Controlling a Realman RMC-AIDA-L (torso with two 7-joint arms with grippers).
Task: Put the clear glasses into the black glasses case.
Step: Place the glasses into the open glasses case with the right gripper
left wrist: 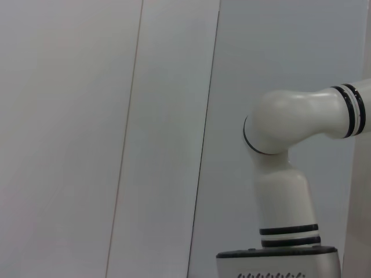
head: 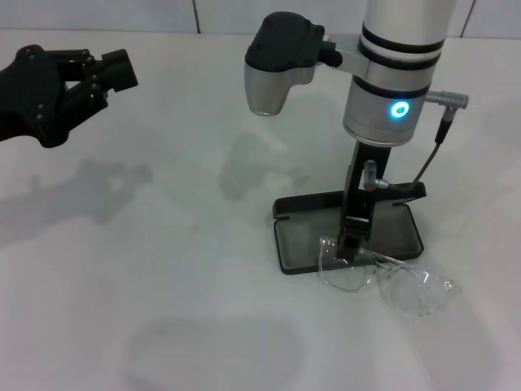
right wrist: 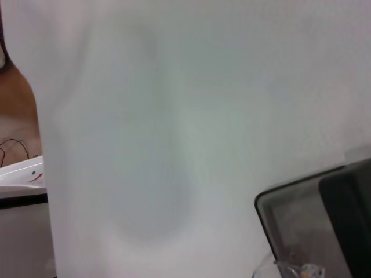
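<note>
Left pincer [head: 122, 71] parked far left above the desk [head: 163, 269], holding nothing, fingers look together. Black case [head: 309, 236] lies open right of centre. Right pincer [head: 352, 238] is down over the case's near edge, at the left end of the clear glasses [head: 391, 281]; can't tell if clamped. Glasses lie half over that edge, rest on desk

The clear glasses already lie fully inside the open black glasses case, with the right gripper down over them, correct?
Not quite. The head view shows the clear glasses mostly on the table, in front of the open black glasses case, with only one end at its front edge. The right gripper is indeed down over them.
</note>
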